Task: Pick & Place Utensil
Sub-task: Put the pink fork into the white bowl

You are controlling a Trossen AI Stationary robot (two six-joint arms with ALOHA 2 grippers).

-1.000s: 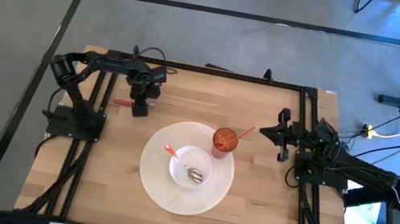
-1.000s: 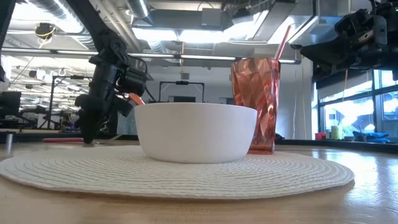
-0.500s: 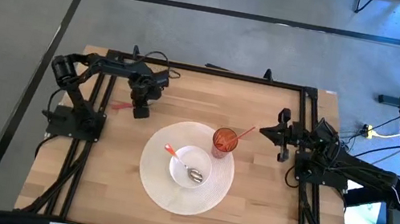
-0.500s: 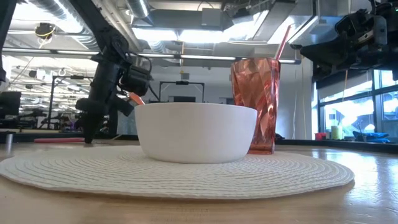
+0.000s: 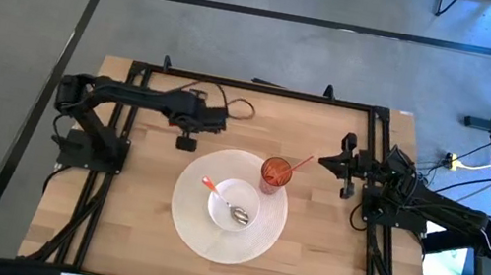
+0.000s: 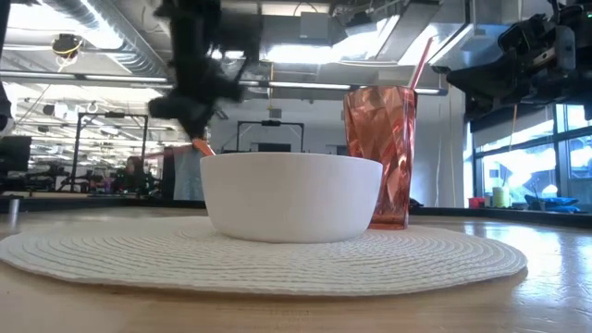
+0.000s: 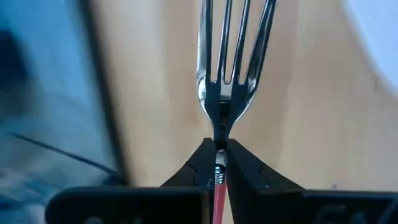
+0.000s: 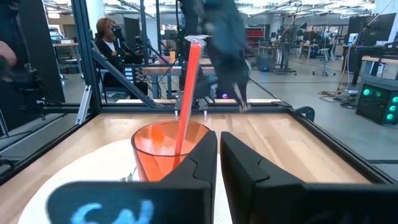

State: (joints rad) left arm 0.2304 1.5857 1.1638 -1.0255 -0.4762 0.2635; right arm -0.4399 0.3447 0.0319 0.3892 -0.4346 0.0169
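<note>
My left gripper hangs above the wood table just off the far left rim of the white woven placemat, shut on a fork with silver tines and a red handle. On the mat stand a white bowl holding an orange-handled spoon, and a red tumbler with a red straw. My right gripper waits shut at the table's right side, level with the tumbler. My left gripper pinches the fork between its two fingertips at the neck, where the metal meets the red handle. The tines stick out past the fingertips and the handle runs back between the fingers. The fork is lifted clear of the table.
A black frame rail runs around the table. Bare wood lies on the left and near sides of the mat. People sit in the room beyond the far edge.
My left gripper has shut on the fork that lay on the table at the far left, then risen and swung toward the table's right, toward the placemat, with the arm stretching out. The fork has left the table and now points out past the fingertips.
</note>
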